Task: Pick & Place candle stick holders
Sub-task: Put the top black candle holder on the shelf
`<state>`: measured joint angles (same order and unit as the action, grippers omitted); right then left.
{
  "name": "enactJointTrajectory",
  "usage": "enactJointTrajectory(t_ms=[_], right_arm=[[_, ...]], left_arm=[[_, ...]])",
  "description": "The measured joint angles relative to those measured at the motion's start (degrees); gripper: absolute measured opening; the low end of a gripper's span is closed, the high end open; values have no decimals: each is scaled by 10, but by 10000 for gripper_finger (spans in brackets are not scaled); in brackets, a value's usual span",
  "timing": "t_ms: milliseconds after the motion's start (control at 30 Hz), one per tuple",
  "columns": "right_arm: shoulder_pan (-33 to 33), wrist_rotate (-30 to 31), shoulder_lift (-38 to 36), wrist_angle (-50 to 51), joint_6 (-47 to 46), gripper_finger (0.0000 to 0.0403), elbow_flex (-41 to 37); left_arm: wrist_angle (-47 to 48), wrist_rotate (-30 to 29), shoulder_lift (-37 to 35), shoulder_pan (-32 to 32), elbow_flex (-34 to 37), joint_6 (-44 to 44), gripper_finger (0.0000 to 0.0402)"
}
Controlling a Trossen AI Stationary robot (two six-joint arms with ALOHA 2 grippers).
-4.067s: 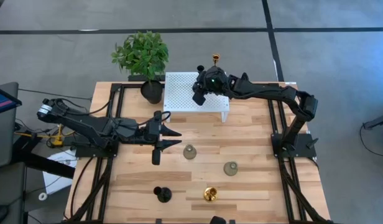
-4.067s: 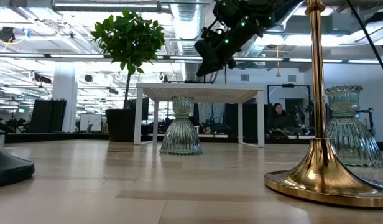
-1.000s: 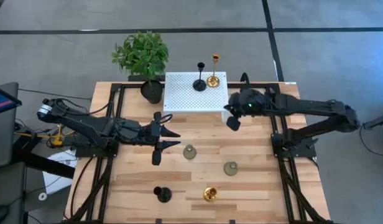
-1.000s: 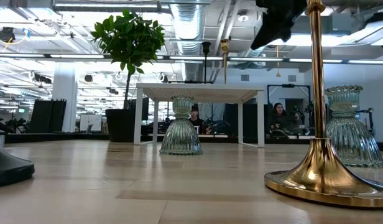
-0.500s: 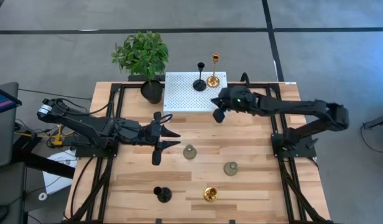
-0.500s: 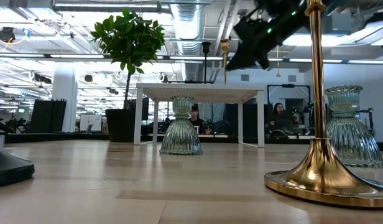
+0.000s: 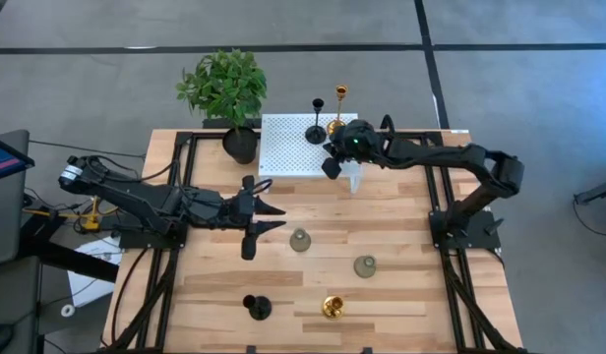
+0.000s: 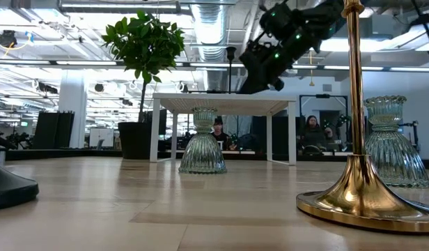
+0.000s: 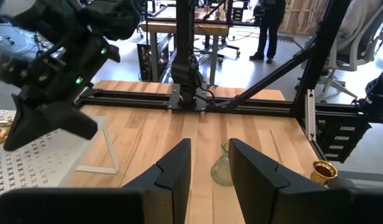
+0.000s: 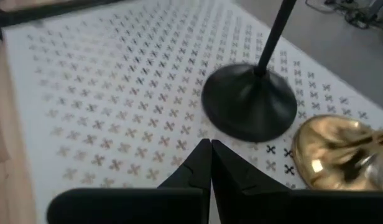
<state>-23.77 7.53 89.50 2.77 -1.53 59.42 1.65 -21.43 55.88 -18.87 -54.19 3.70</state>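
A black holder (image 7: 316, 133) and a gold holder (image 7: 336, 123) stand by their round bases on the white perforated stand (image 7: 293, 147); both also show in the right wrist view, black (image 10: 250, 106) and gold (image 10: 337, 155). My right gripper (image 10: 210, 146) is shut and empty, hovering over the stand's near right part (image 7: 330, 165), just short of the two bases. Two grey-green holders (image 7: 300, 240) (image 7: 365, 265), a black one (image 7: 256, 308) and a gold one (image 7: 332, 307) stand on the table. My left gripper (image 9: 209, 146) is open and empty, left of the grey-green holders (image 7: 267, 218).
A black pot with a green plant (image 7: 227, 88) stands at the stand's left. Black rails (image 7: 185, 197) (image 7: 436, 197) run along both table sides. In the low view the near gold holder (image 8: 357, 174) fills the foreground. People show in the room behind.
My right gripper has gone from beside the stand's right edge toward the table's left and far edge, over the stand's near right corner, closing on the black and gold holders there. The holders have kept still.
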Motion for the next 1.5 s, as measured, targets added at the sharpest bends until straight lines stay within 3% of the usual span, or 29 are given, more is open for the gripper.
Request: enactJointTrajectory(t_ms=[1500], right_arm=[[-47, -13, 17, 10, 21, 0, 22]], left_arm=[[0, 0, 0, 0, 0, 0, 108]])
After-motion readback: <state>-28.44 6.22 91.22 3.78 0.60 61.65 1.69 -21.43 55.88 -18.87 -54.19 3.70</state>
